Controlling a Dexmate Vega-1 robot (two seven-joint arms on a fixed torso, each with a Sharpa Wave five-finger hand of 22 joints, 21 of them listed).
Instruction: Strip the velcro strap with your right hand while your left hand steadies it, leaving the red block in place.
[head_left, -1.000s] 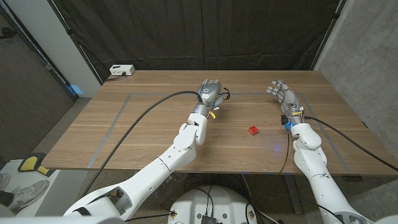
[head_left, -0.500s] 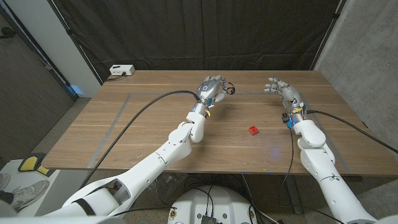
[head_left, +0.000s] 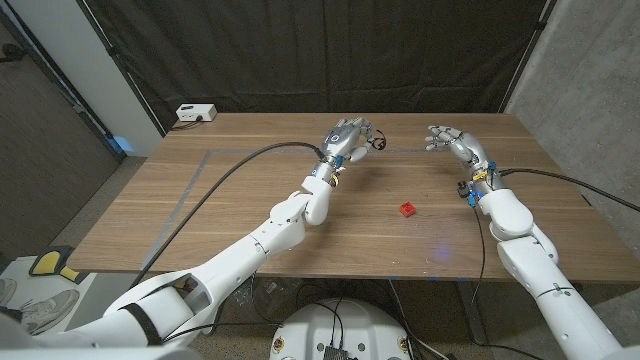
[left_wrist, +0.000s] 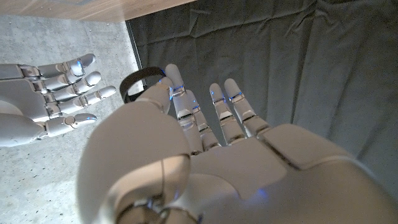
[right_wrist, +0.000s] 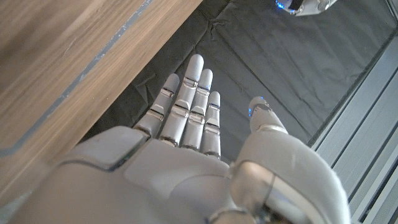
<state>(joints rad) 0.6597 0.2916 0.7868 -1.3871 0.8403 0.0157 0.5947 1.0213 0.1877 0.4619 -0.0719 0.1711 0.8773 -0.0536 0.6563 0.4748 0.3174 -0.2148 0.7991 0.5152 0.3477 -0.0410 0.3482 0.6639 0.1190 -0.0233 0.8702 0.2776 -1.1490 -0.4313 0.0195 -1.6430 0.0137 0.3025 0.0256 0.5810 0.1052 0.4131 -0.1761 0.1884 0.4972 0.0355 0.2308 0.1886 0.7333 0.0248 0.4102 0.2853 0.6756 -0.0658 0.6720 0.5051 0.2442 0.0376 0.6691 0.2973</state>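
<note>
A small black velcro strap loop (head_left: 377, 142) hangs above the table's far middle, pinched at the fingertips of my left hand (head_left: 349, 135). In the left wrist view the strap (left_wrist: 138, 83) curls just past that hand's (left_wrist: 205, 168) thumb and finger. My right hand (head_left: 451, 139) hovers a short way to the right of the strap, fingers spread and holding nothing; the same hand (left_wrist: 53, 99) faces the strap with a gap between them. The right wrist view shows my right hand (right_wrist: 186, 162) with straight fingers. The red block (head_left: 408, 210) lies alone on the table, nearer than both hands.
A white box (head_left: 195, 113) sits at the table's far left corner. Pale tape lines (head_left: 188, 195) run across the wooden table (head_left: 250, 210). A black curtain (head_left: 320, 50) hangs behind the far edge.
My left hand has lifted and carried the strap to the right and farther back. My right hand has risen and turned toward it, narrowing the gap. The red block has stayed put.
</note>
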